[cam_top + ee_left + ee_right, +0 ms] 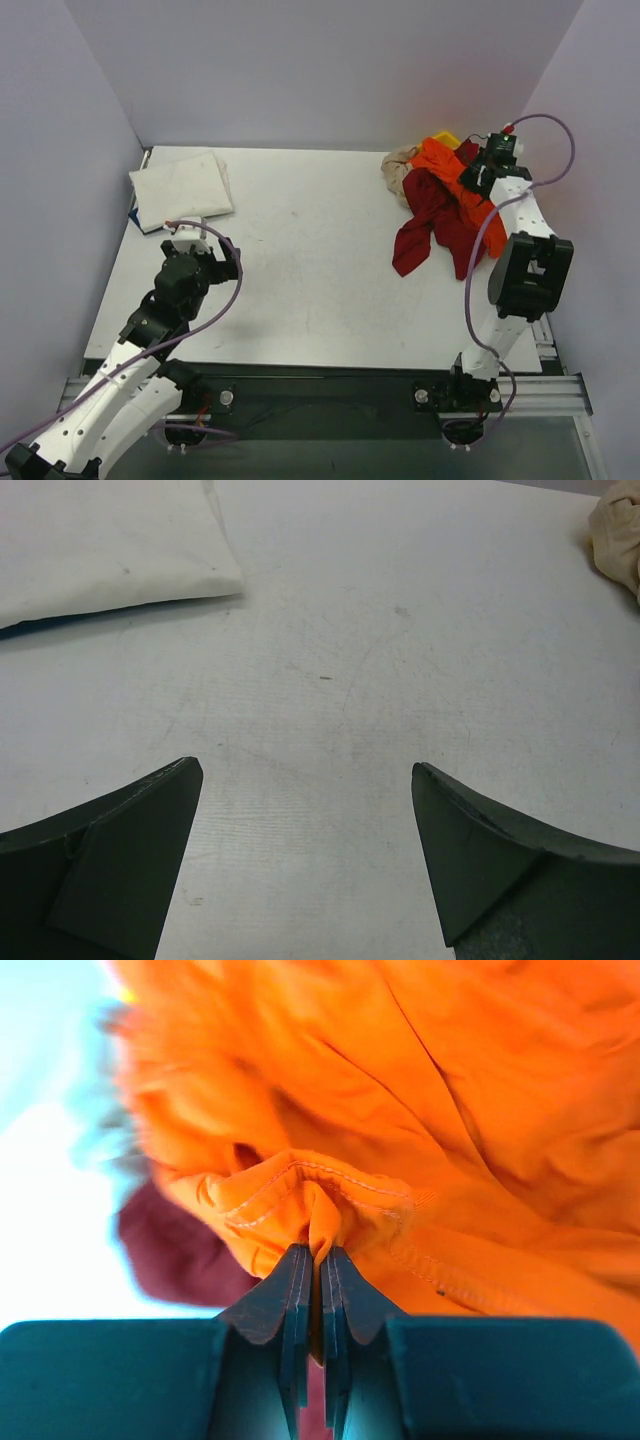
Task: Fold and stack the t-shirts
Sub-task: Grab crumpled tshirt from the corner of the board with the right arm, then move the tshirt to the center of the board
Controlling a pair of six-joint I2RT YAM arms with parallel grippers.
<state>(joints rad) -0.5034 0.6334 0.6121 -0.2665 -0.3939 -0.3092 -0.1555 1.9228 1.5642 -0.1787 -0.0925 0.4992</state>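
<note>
White counter (320, 290), lilac walls (320, 70), 1 folded white t-shirt (180, 188), heap of several t-shirts (432, 215), left jaws apart, right jaws clamped on orange t-shirt (450, 1090)

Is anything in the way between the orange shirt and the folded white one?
Yes, the beige and dark red shirts, then bare table, lie between the orange shirt and the folded white shirt. The right gripper is shut on the orange one. The dark red shirt lies against it and might drag along.

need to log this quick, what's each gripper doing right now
left gripper: open, holding nothing, above bare table
right gripper: shut on a hem fold of the orange t-shirt
</note>
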